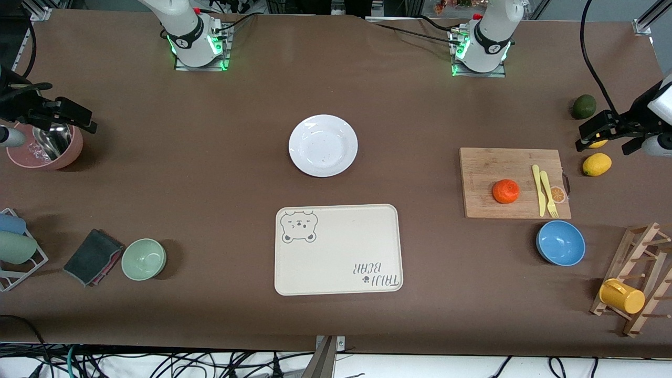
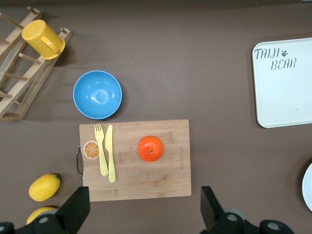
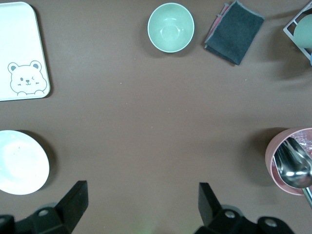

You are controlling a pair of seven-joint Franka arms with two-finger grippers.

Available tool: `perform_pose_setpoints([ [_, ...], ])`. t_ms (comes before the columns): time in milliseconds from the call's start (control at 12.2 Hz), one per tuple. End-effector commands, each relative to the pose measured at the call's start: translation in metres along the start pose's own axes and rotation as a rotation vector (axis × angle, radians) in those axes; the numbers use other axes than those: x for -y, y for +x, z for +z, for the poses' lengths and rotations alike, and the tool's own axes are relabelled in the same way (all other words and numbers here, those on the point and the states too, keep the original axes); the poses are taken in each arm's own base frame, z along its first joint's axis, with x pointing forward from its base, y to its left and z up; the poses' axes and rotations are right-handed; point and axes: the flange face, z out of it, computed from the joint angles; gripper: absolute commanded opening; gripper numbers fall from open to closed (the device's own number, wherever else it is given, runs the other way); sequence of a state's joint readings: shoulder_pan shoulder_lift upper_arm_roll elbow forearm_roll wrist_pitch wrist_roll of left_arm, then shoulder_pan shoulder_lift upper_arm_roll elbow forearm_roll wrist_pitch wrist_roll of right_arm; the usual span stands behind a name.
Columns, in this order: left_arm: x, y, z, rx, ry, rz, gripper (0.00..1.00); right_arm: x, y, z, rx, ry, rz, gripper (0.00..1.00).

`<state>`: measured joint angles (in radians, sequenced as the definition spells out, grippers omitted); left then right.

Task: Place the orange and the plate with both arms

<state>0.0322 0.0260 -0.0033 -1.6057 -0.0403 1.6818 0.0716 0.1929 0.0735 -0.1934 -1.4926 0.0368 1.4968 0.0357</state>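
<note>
Currently, both arms are waiting at the outer ends of the worktop [image 1: 210, 157], and nothing is being held. The left gripper [image 1: 609, 134] is hovering over the lemons [image 1: 597, 164] at the left arm's end, beside the cutting board [image 1: 483, 168]; its fingers [image 2: 73, 212] are standing wide apart, ready to accept a round object. The right gripper [image 1: 63, 118] is hovering over the pink container [image 1: 31, 157] at the right arm's end, with its fingers [image 3: 73, 200] likewise spread wide.

The orange [image 1: 506, 191] is resting on the cutting board, beside the yellow knife [image 1: 537, 189] and fork [image 1: 549, 194], within the left arm's reach. The plate [image 1: 323, 145] is lying flat on the worktop between the two bases, farther from the front camera than the bear-print tray [image 1: 341, 252]. This tray is lying bare and central, so it is probably serving as the destination for both items. The division of work appears to be following proximity: the left arm to the orange, the right arm to the plate.
</note>
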Motion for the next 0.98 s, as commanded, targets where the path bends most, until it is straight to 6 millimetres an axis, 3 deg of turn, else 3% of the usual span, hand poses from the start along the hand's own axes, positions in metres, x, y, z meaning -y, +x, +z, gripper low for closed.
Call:
perform_pose_setpoints([
  [0, -0.0005, 0.0045, -0.0037, -0.006, 0.002, 0.021, 1.0, -0.0023, -0.0059, -0.0026, 0.022, -0.01, -0.023, 1.0],
  [901, 0.0004, 0.0045, -0.0037, -0.007, 0.002, 0.019, 1.0, -0.004, -0.0062, -0.0017, 0.027, -0.01, -0.02, 1.0],
])
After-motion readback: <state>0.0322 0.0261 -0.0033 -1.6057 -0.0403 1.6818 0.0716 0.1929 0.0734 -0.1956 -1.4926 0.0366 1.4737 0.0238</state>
